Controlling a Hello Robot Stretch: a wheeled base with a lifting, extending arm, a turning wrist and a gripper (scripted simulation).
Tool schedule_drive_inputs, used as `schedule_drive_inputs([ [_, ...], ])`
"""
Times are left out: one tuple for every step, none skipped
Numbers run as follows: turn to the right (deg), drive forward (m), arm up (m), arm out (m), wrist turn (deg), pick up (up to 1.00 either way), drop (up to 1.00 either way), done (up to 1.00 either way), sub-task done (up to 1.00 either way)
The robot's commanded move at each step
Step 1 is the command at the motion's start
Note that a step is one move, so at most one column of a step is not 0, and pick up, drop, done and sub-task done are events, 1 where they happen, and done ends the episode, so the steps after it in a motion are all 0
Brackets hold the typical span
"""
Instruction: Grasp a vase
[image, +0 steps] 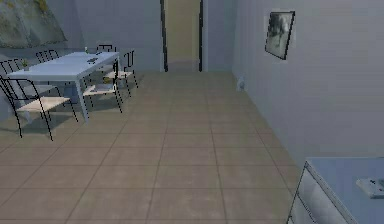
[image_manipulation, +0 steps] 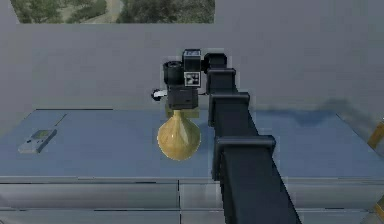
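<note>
A golden-yellow vase (image_manipulation: 178, 138) with a round belly and a narrow neck shows against the pale blue tabletop (image_manipulation: 100, 150) in the arm side view. Right above its neck is my gripper (image_manipulation: 180, 110), at the far end of the dark arm (image_manipulation: 240, 150) that rises from the bottom edge. One white marker square sits beside the gripper's body. I cannot tell whether the gripper holds the vase or whether the vase stands on the tabletop.
A flat grey remote-like thing (image_manipulation: 38, 140) lies at the tabletop's left. Drawer fronts (image_manipulation: 90, 195) run below. In the forward view stand a white dining table (image: 65, 68) with chairs (image: 30, 105) at left, a dark-framed doorway (image: 182, 35) ahead, a wall picture (image: 280, 33), and the counter's corner (image: 340, 195).
</note>
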Motion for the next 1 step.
schedule_drive_inputs([
  [0.0,0.0,-0.24,0.0,0.0,0.0,0.0,0.0,0.0],
])
